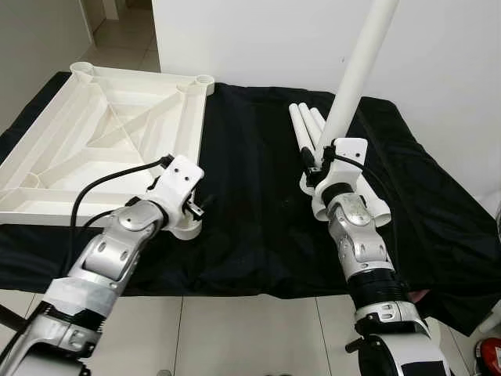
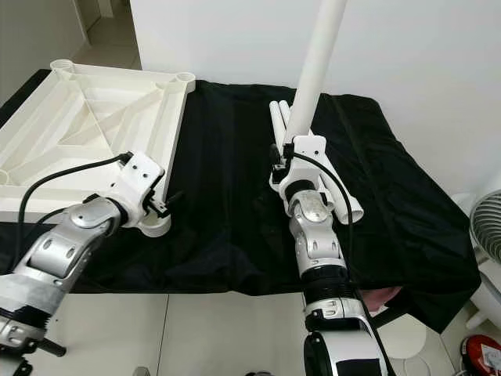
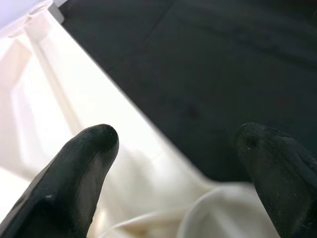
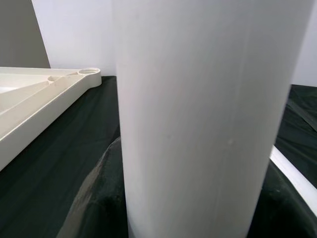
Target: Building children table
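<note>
- Left eye view: a white table top (image 1: pixel 102 141) lies upside down on a black cloth (image 1: pixel 250 196), at the left of the scene, its ribbed underside facing up and round leg sockets at its corners.
- The left gripper (image 1: pixel 196 205) sits at the near right corner of the table top, just above the corner socket (image 1: pixel 186 227). How its fingers stand cannot be told from this view.
- The right gripper (image 1: pixel 313 168) is at the middle right of the cloth and pinches a white table leg (image 1: pixel 356 74), which rises steeply and leans a little to the right, running out of the top of the picture.
- More white legs (image 1: pixel 305 125) lie side by side on the cloth just behind the right gripper, pointing far to near.
- Right eye view: the same layout. A black cable (image 2: pixel 63 176) loops from the left wrist over the near edge of the table top, and a white fan (image 2: pixel 485 235) stands on the floor at the far right.
- Left wrist view: the two black fingertips (image 3: pixel 84 173) are spread wide apart, with the pale rim of the table top and the rounded socket between and below them and the black cloth beyond.
- Right wrist view: the held leg stands as a broad white column right before the camera, with the far corner of the table top (image 4: pixel 59 82) on the cloth to one side. The fingers are hidden by the leg.
</note>
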